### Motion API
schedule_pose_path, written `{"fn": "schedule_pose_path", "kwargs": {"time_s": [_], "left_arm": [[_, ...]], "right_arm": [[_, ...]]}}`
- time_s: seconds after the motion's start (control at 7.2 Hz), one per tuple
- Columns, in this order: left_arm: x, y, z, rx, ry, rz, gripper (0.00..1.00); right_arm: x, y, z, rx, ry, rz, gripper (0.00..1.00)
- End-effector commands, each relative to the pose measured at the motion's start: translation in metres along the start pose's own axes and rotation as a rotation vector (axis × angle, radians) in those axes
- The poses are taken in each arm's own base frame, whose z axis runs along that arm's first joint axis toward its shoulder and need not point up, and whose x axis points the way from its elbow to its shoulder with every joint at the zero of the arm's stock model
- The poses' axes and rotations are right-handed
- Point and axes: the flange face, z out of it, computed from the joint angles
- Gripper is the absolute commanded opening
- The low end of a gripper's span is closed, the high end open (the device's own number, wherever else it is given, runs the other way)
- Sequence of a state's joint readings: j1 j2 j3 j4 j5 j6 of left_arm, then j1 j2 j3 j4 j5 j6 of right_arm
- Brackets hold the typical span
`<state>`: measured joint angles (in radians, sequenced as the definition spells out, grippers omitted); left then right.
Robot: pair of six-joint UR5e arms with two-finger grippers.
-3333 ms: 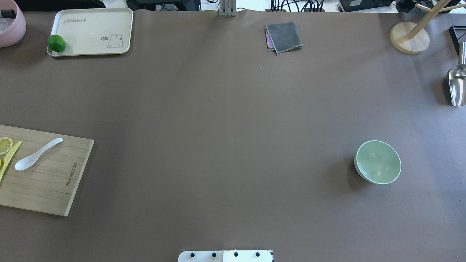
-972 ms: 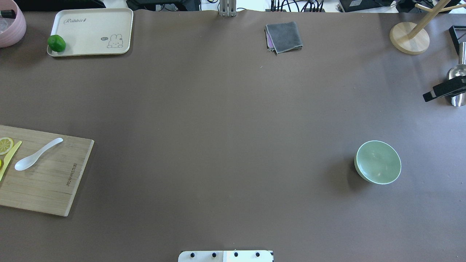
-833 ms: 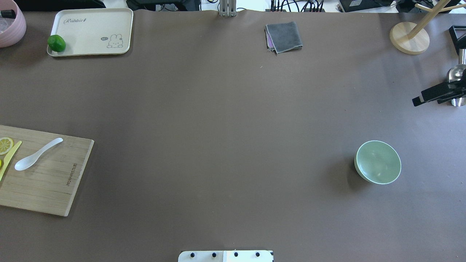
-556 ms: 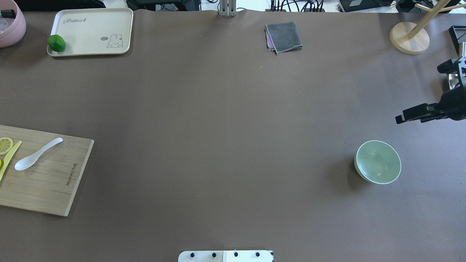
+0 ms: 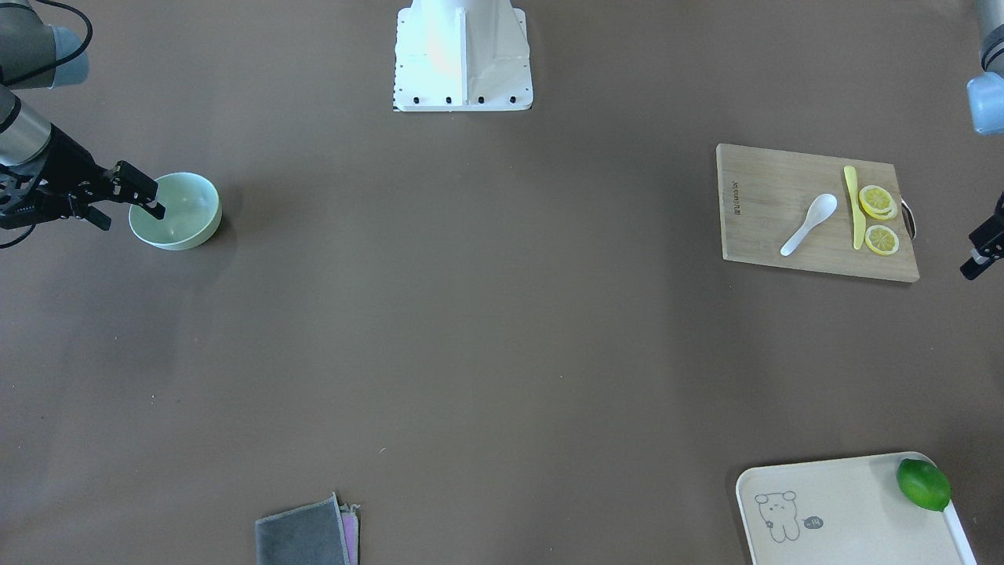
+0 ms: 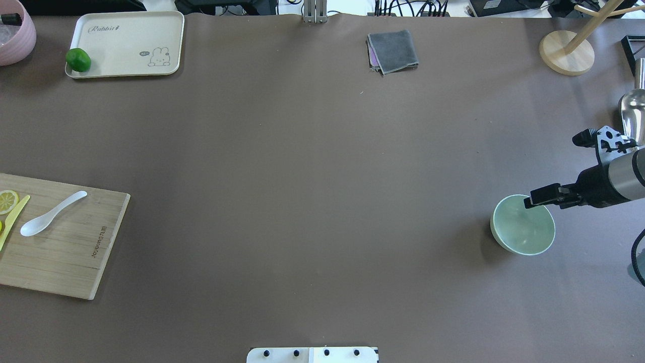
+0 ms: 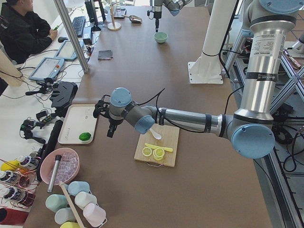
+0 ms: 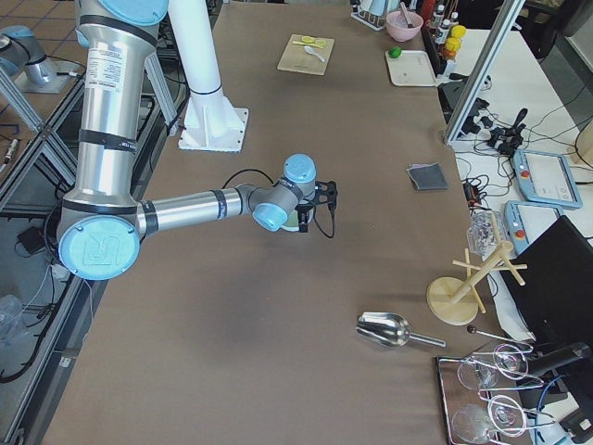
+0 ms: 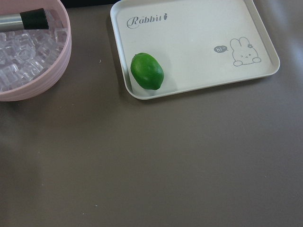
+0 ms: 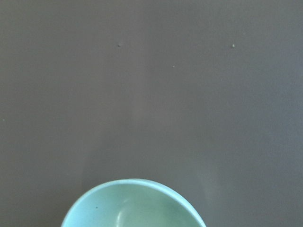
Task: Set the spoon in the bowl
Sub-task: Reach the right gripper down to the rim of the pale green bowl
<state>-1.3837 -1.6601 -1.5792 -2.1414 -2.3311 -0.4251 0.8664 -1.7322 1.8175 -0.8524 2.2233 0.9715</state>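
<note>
The white spoon (image 6: 50, 214) lies on the wooden cutting board (image 6: 65, 252) at the table's left, beside a yellow knife (image 5: 853, 208); it also shows in the front view (image 5: 808, 225). The mint-green bowl (image 6: 521, 229) stands empty at the right, also seen in the front view (image 5: 184, 220) and the right wrist view (image 10: 132, 203). My right gripper (image 6: 534, 200) hangs open over the bowl's far right rim, holding nothing. My left gripper (image 5: 976, 259) is outside the top view; it is open.
Lemon slices (image 5: 877, 202) lie on the board. A cream tray (image 9: 203, 42) with a lime (image 9: 147, 71) and a pink bowl of ice (image 9: 47, 80) sit at the far left. A grey cloth (image 6: 393, 50), a wooden stand (image 6: 567, 53) and a metal scoop (image 6: 632, 108) are at the back.
My right arm came in from the table's right edge and moved nearer and leftward until its gripper reached the bowl's rim. The spoon and the bowl have not moved.
</note>
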Motion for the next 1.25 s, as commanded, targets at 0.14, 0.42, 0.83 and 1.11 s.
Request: {"fn": "schedule_pose_path", "kwargs": {"time_s": [0.14, 0.42, 0.83, 1.11], "left_arm": [[0.002, -0.002, -0.001, 0.006, 0.003, 0.007, 0.98], [0.002, -0.002, -0.001, 0.009, 0.005, 0.010, 0.98], [0.002, -0.004, 0.000, 0.009, 0.003, 0.008, 0.98], [0.002, -0.004, 0.000, 0.008, 0.004, 0.008, 0.98]], "right_arm": [[0.015, 0.030, 0.022, -0.044, 0.059, -0.006, 1.00], [0.008, 0.031, 0.026, -0.053, 0.052, -0.021, 0.32], [0.005, 0.029, 0.028, -0.035, 0.059, -0.024, 0.00], [-0.025, 0.030, 0.006, -0.017, 0.002, -0.022, 0.00]]}}
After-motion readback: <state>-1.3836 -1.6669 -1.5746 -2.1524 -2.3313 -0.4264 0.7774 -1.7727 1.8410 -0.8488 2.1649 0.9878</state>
